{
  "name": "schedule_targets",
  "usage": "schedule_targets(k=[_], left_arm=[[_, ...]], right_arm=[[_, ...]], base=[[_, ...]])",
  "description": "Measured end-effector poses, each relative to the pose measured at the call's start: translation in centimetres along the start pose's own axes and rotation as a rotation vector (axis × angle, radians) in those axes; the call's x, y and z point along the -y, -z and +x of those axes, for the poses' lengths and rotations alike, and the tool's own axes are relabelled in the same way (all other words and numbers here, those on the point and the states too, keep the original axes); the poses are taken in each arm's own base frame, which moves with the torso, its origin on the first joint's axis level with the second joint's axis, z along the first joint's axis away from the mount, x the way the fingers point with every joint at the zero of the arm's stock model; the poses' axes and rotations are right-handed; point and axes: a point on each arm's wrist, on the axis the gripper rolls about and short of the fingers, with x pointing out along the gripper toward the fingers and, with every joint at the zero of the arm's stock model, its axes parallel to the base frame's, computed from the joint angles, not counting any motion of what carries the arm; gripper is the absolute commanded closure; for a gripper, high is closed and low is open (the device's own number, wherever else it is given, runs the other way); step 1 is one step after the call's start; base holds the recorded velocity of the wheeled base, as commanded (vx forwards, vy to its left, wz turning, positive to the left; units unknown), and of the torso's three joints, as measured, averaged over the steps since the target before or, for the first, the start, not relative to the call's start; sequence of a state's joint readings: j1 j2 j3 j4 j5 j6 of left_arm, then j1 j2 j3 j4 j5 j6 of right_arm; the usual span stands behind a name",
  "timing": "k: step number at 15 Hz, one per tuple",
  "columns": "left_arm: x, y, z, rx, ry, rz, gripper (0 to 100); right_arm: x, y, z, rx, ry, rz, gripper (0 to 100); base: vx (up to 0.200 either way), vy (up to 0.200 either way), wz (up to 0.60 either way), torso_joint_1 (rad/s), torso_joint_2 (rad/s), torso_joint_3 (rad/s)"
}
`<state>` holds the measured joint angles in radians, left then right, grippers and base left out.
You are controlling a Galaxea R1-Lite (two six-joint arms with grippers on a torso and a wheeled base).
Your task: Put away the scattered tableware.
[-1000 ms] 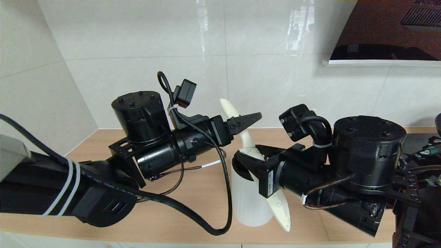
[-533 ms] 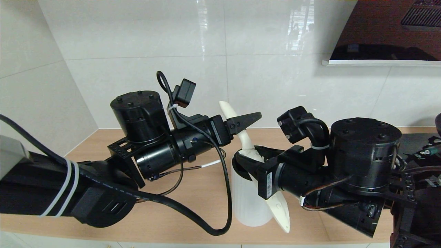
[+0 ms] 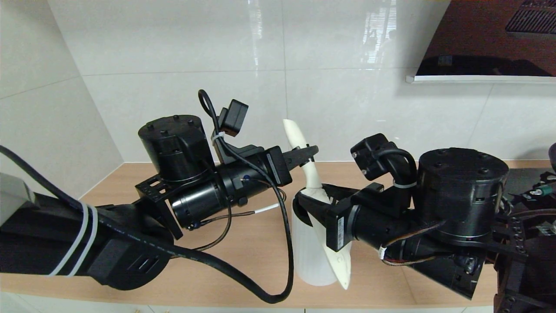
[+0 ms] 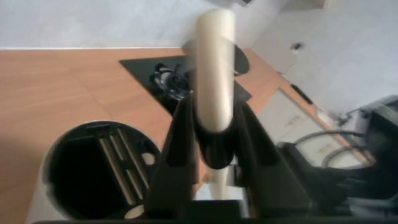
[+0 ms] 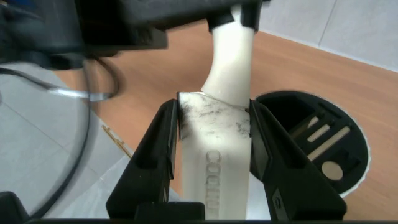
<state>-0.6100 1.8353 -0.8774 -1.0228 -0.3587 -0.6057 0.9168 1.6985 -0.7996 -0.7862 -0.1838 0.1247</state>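
A cream knife (image 3: 296, 138) stands nearly upright above a white cylindrical utensil holder (image 3: 309, 256) on the wooden counter. My left gripper (image 3: 309, 153) is shut on its handle (image 4: 215, 68), as the left wrist view (image 4: 214, 112) also shows. My right gripper (image 3: 315, 198) is shut on the wide blade (image 5: 214, 155) lower down, just over the holder's rim. The holder's dark slotted inside (image 5: 318, 149) lies open beside the blade. The blade's tip (image 3: 343, 274) hangs outside the holder's front.
The counter (image 3: 243, 234) runs to a tiled wall behind and a front edge close below. A black hob (image 4: 180, 71) lies at the right, under a dark range hood (image 3: 486, 39). Bare counter lies left of the holder.
My left gripper has shut on the knife's handle. The knife has swung more upright, its lower tip moving left toward the holder. The right arm has barely moved.
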Motion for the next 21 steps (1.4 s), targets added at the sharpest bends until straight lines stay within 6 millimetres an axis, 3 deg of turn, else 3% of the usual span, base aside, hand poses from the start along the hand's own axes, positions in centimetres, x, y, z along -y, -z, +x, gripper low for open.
schedule_targets(k=[6,7,11,14,21], left_arm=[[0.1,-0.1,-0.1,0.003,0.002,0.000,100],[0.1,-0.1,-0.1,0.003,0.002,0.000,100],[0.3,-0.3,-0.2,0.008,0.003,-0.003,100],[1.0,-1.0,-0.6,0.031,0.017,0.004,100],[2.2,-4.0,-2.2,0.225,0.029,0.095,100]], right_arm=[[0.0,-0.1,-0.2,0.004,0.000,0.001,100],[0.0,-0.1,-0.2,0.003,0.000,0.000,0],[0.1,-0.1,-0.4,0.006,0.002,0.002,0],[0.3,-1.3,-1.6,0.049,0.013,0.008,0],[4.4,-5.9,-5.7,0.226,0.143,0.035,0]], base=[[0.000,0.000,0.00,0.000,0.00,0.000],[0.000,0.000,0.00,0.000,0.00,0.000],[0.000,0.000,0.00,0.000,0.00,0.000],[0.000,0.000,0.00,0.000,0.00,0.000],[0.000,0.000,0.00,0.000,0.00,0.000]])
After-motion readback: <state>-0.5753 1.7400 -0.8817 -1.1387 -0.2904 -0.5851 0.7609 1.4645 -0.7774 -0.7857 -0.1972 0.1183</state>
